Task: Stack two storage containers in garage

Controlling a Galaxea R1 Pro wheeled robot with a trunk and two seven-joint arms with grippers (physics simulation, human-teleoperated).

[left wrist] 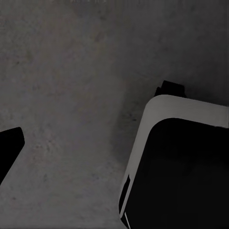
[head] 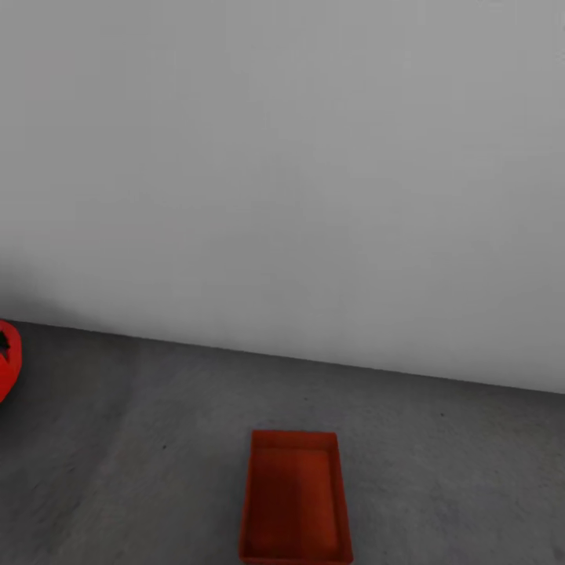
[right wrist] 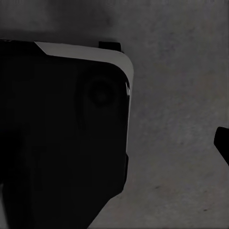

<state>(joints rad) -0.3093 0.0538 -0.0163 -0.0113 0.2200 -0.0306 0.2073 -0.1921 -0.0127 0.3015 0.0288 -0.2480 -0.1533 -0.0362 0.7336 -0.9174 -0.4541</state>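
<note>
Resting on the floor (head: 439, 471), storage container (head: 296, 498) cut off below, fingers' spread unclear

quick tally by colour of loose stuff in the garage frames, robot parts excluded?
Orange-red: 1, the storage container, open-topped, lying on the grey concrete floor.
Red: 1, a sliver of the red car at the head view's left edge.
Total: 2.
</note>
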